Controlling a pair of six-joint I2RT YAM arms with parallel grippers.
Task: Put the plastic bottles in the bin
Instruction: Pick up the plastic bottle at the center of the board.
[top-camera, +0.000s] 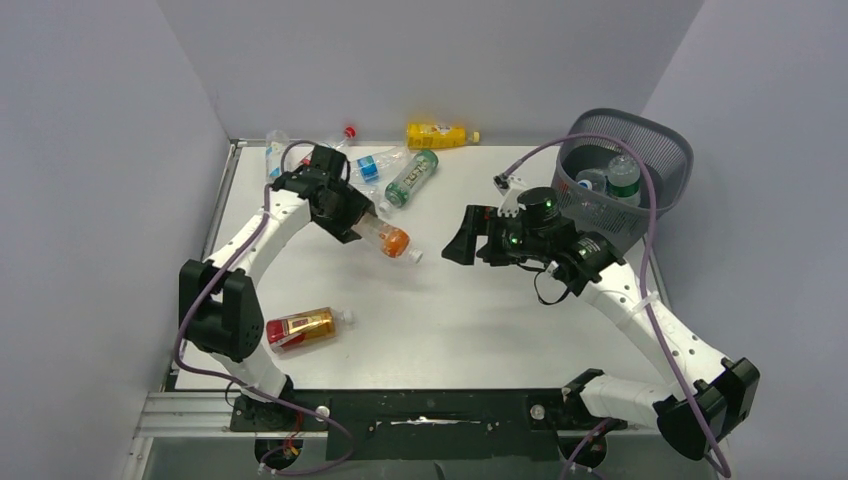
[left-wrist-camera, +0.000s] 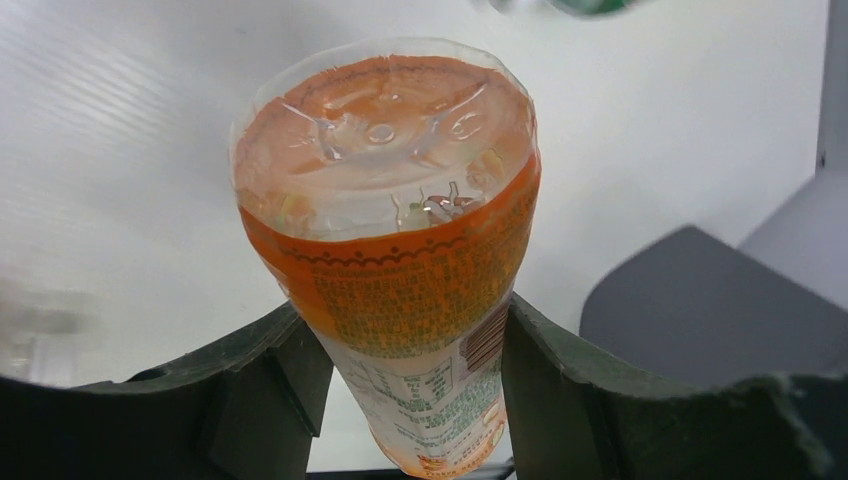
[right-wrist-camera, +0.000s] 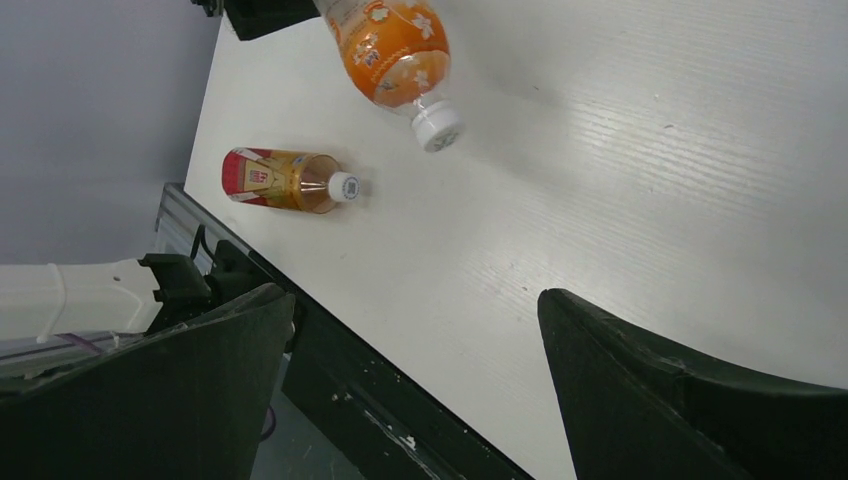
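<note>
Orange-labelled plastic bottle is being gripped by the left end effector; its two fingers are pressing on the bottle's sides. This bottle is hanging tilted, its white cap pointing down toward the desk, well to the left of the bin. The right end effector is standing wide open and gripping nothing. It is sitting between the held bottle and the bin, so it is blocking the straight way. Two bottles are lying inside the bin. Further left of the bin, along the back edge, a yellow bottle, a green-labelled bottle, a blue-labelled bottle and a red-capped bottle are lying close together. An amber bottle with a red label is lying on its side, farthest from the bin, beside the left arm.
</note>
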